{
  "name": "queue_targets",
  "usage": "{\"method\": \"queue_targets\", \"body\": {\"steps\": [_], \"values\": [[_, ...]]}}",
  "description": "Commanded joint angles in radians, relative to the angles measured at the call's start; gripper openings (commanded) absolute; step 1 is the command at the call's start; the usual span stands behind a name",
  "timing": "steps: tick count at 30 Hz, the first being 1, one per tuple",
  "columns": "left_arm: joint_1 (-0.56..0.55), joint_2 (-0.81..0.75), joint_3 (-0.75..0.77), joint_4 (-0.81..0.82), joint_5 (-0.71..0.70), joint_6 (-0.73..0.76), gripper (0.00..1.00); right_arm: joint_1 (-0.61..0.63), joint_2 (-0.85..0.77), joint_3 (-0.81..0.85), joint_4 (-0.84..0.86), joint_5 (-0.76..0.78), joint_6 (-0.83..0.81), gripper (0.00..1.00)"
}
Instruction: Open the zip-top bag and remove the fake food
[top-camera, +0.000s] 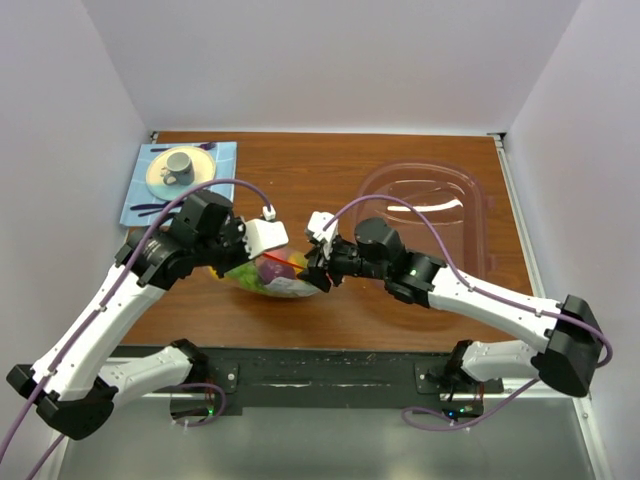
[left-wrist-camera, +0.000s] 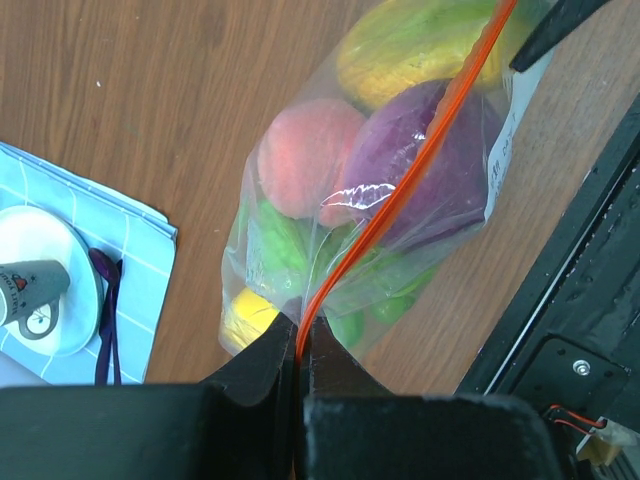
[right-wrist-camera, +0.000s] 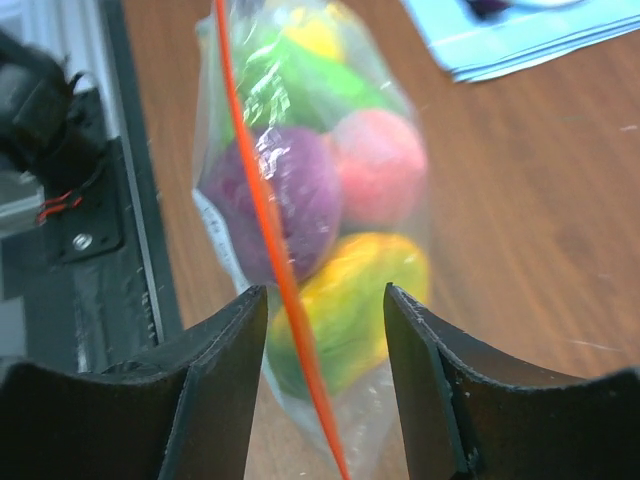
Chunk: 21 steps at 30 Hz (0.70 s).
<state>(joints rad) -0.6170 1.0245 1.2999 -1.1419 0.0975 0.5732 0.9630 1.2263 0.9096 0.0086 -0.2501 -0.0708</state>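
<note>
**Item:** zip-top bag (top-camera: 268, 278). Clear crinkled plastic, positioned between the two grippers over the wooden table (top-camera: 330, 170), near its front edge. Whether its underside rests on the wood cannot be told. The orange zip strip (left-wrist-camera: 400, 190) shows as a single unbroken line along the top edge, running from one gripper toward the other.

**Contents:** fake food (left-wrist-camera: 380, 160), all inside the bag.
- pink-red piece (left-wrist-camera: 300, 155)
- purple piece (left-wrist-camera: 435, 150)
- yellow-green piece (left-wrist-camera: 410, 45)
- green piece (left-wrist-camera: 278, 245)
- small yellow piece (left-wrist-camera: 245, 315)

**Left gripper** (left-wrist-camera: 298, 332): jaws pressed together on the zip strip at one end of the bag, with nothing between the fingertips but the strip.

**Right gripper** (right-wrist-camera: 325, 295): jaws moderately apart, straddling the opposite end of the bag. The strip passes off-centre through the gap, and neither finger is seen pressing the plastic.

**Other:**
- pink-tinted clear tub (top-camera: 425, 205), on the right side of the table, well apart from the bag.
- blue checked cloth (top-camera: 180, 180), in the far left corner, bearing a white plate (left-wrist-camera: 60, 235), a grey cup (left-wrist-camera: 25, 290) and a purple spoon (left-wrist-camera: 105, 300).
</note>
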Motion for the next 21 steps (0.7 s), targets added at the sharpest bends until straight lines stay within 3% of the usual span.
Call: {"method": "queue_targets", "body": {"steps": [1,3,7,8,9,12,15,21], "values": [[0.003,-0.026,0.004,0.042,0.004,0.024,0.0,0.003,0.013,0.025,0.047,-0.098,0.026,0.51],[0.005,-0.027,0.002,0.045,0.004,0.025,0.0,0.002,0.028,0.026,0.044,-0.1,0.029,0.46],[0.003,-0.03,0.004,0.056,0.007,0.024,0.0,0.003,0.055,0.047,0.016,-0.092,0.037,0.05],[0.005,-0.027,0.004,0.063,0.01,0.017,0.03,0.002,0.058,0.069,0.002,-0.086,0.037,0.0],[0.003,-0.024,0.007,0.064,0.016,0.014,0.15,0.003,0.062,0.08,-0.005,-0.086,0.035,0.0],[0.003,0.018,0.048,0.038,0.092,-0.002,0.32,0.002,0.062,0.107,-0.036,-0.084,0.029,0.0],[0.002,0.086,0.127,0.01,0.206,-0.027,0.39,0.003,0.059,0.14,-0.038,-0.077,0.023,0.0],[-0.001,0.187,0.197,0.021,0.352,-0.049,0.43,0.003,0.087,0.199,-0.058,-0.104,0.022,0.0]]}}
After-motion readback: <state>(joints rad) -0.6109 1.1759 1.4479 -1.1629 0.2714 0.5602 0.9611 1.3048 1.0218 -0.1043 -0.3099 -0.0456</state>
